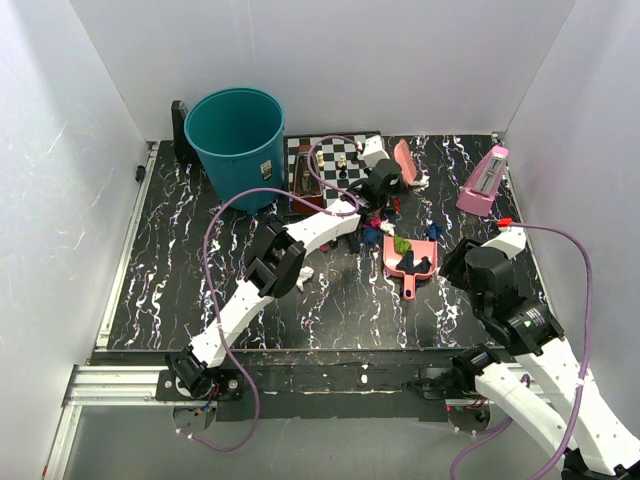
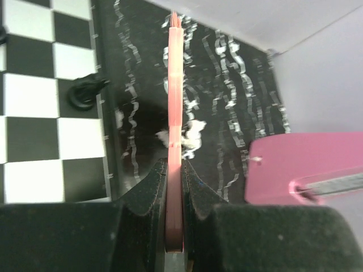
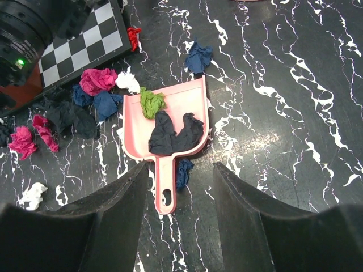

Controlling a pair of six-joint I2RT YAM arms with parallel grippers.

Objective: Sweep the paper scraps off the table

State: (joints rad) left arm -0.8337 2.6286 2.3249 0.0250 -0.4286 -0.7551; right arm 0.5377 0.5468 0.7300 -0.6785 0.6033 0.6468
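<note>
Holding green, dark paper scraps, pink dustpan, right gripper spread, empty, left gripper clamping brush.

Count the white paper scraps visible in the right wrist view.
2. One white scrap beside the dustpan's far left corner; the other white scrap lies alone at the view's lower left. Others may be hidden.

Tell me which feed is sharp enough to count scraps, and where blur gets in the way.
Right wrist view: crisp on the pink plastic dustpan and crumpled coloured paper scraps; only its open jaws blur. Left wrist view: soft throughout, the flat pink plastic tool clamped edge-on, a white scrap behind it fuzzy. Top external view: evenly lit, scraps tiny.
</note>
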